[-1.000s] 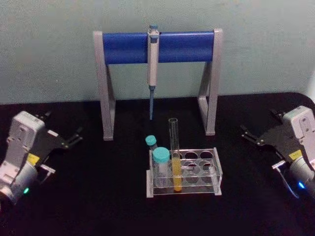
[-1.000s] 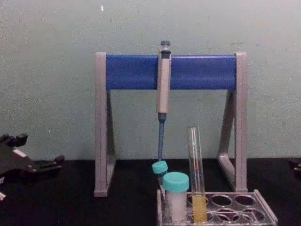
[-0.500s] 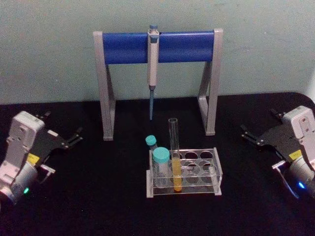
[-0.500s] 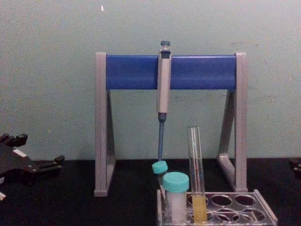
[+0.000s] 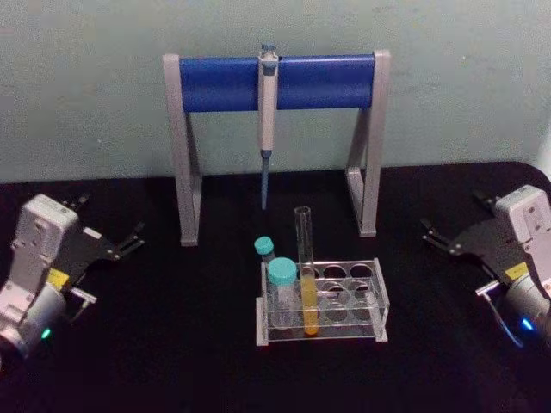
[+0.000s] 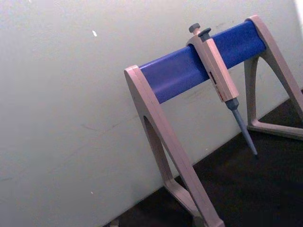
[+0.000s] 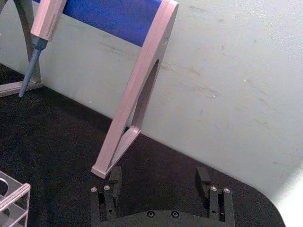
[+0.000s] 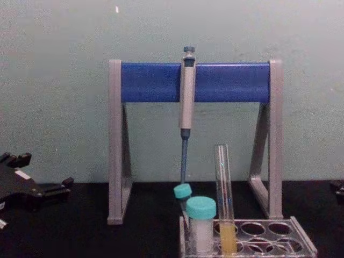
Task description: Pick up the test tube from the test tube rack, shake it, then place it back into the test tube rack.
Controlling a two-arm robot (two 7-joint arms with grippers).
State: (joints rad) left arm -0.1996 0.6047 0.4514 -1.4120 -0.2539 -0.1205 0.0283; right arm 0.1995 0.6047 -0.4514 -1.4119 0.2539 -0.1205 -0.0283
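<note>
The test tube [image 5: 303,249] stands upright in a front hole of the clear test tube rack [image 5: 380,299] at the table's middle, yellow-orange liquid in its bottom. From the chest view the test tube [image 8: 222,183] rises well above the test tube rack [image 8: 304,245]. My left gripper [image 5: 133,238] rests open far to the rack's left, low at the left edge as the left gripper [image 8: 44,172] in the chest view. Far to the rack's right my right gripper [image 5: 430,234] is parked. Its wrist view has the right gripper [image 7: 158,177] open with nothing between the fingers.
Two teal-capped white vials [image 5: 281,284] stand in the rack's left holes beside the tube. Behind the rack a grey-and-blue pipette stand [image 5: 275,82] holds a hanging pipette [image 5: 267,120]. Black tabletop [image 5: 172,344] lies between each gripper and the rack.
</note>
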